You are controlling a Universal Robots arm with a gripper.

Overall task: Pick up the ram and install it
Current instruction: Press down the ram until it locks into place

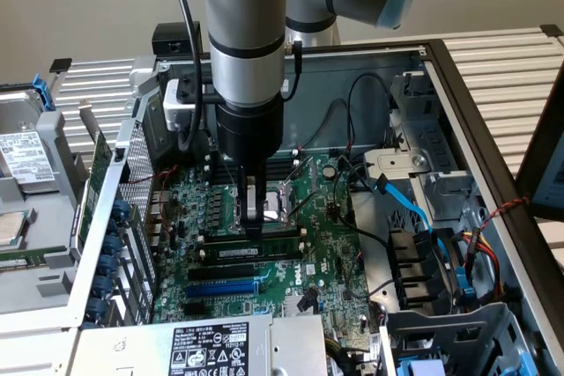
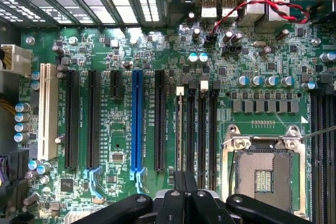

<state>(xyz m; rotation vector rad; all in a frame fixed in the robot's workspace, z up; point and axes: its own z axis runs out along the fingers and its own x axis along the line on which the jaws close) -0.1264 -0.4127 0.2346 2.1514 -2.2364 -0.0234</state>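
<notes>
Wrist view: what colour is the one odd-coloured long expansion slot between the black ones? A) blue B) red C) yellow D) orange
A: the expansion slot standing between the black slots on the motherboard is plainly blue.

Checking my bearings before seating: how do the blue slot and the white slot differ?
The blue slot sits between black slots; the white slot ends the row. The blue slot has a blue tab at one end; the white slot has none. Both are empty and parallel.
</notes>
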